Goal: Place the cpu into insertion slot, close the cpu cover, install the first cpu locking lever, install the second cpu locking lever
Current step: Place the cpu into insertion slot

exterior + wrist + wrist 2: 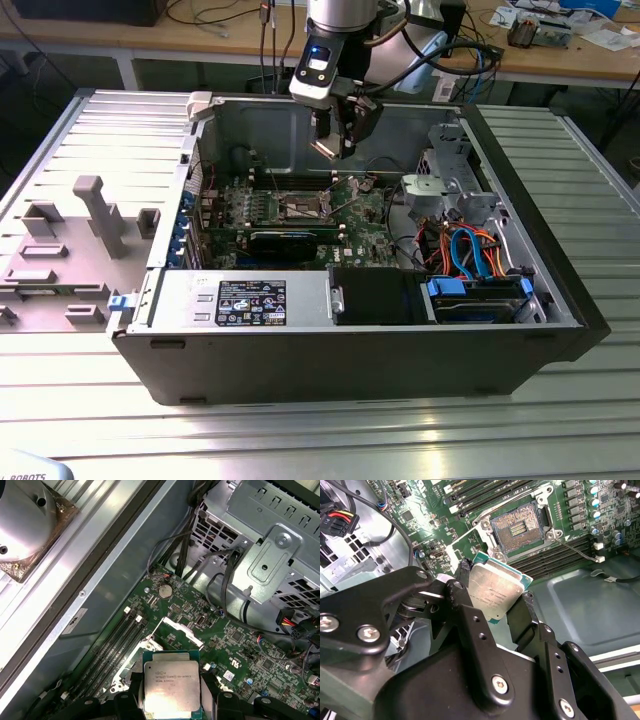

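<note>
Tool: We see the tool (335, 138) hanging inside the open computer case (350, 350), above the green circuit board (355, 215). Its two black fingers (522, 615) are drawn in narrow and press on opposite edges of the cpu.
Cpu: The cpu (495, 587) sits between the tool's fingertips, and in both wrist views (171, 687) its silver-grey top faces the camera. A green rim shows around the metal. It is in the air, apart from the board.
Insertion slot: The insertion slot (517, 527) lies below the tool, just ahead of the fingertips. Its dark centre is uncovered and its metal rim is bare.
Cpu cover: In the first wrist view, the cpu cover (177, 628) is a silvery frame lifted off the slot, just beyond the held chip.
Memory slots: Long dark memory slots (560, 550) run just beside the slot.
Bench: A ribbed metal bench (300, 430) carries the case. A grey moulded fixture (70, 250) rests on it, well apart from the tool.
</note>
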Controlling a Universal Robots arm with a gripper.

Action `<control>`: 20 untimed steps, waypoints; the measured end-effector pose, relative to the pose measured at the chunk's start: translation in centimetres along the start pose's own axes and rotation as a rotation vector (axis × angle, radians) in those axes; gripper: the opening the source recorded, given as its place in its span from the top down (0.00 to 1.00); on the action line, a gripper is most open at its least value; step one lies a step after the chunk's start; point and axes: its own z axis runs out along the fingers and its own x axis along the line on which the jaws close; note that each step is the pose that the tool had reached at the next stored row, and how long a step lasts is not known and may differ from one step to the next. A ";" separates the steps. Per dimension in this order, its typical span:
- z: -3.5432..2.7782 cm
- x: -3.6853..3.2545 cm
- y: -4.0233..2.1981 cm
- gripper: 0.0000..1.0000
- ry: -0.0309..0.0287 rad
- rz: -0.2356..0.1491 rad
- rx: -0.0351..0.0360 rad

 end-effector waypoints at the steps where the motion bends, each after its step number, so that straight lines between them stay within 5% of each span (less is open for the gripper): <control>1: 0.00 0.00 0.00 0.46 -0.0001 0.001 0.0000; 20: 0.04 0.00 0.00 0.46 -0.0015 0.016 -0.0003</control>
